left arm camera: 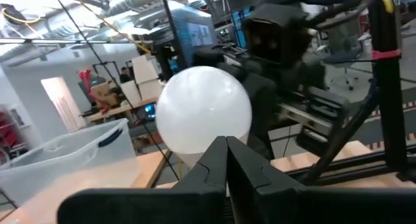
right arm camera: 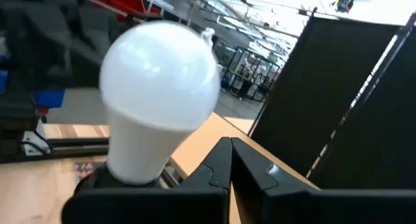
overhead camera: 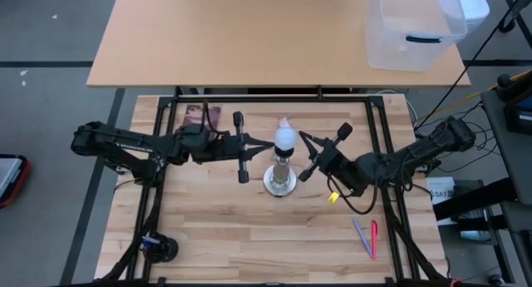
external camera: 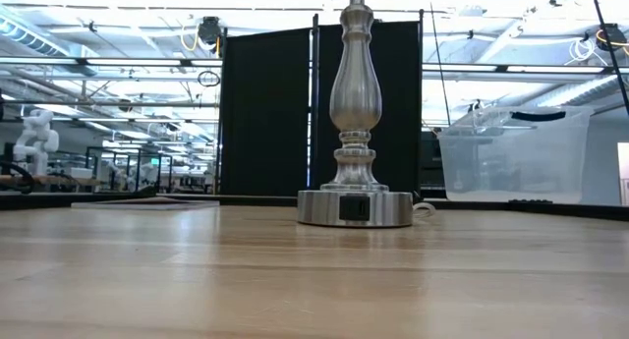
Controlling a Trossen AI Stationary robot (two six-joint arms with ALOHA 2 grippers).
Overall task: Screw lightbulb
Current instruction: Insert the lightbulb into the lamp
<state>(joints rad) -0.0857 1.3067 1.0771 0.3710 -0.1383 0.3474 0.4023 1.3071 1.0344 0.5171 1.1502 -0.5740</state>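
High view: the lightbulb [overhead camera: 285,138] sits atop the silver lamp stand [overhead camera: 280,179] at table centre, with the left gripper [overhead camera: 243,147] just to its left and the right gripper [overhead camera: 309,156] just to its right, both with fingers together, neither holding it. Judged light, smooth and fragile, the frosted globe likely slips under hard pinching. It is best taken lightly around the globe's widest part and turned gently.

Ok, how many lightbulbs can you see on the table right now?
1. The lightbulb sits in the socket atop the lamp stand at mid-table, between the two arms. No other shows, though one could be hidden.
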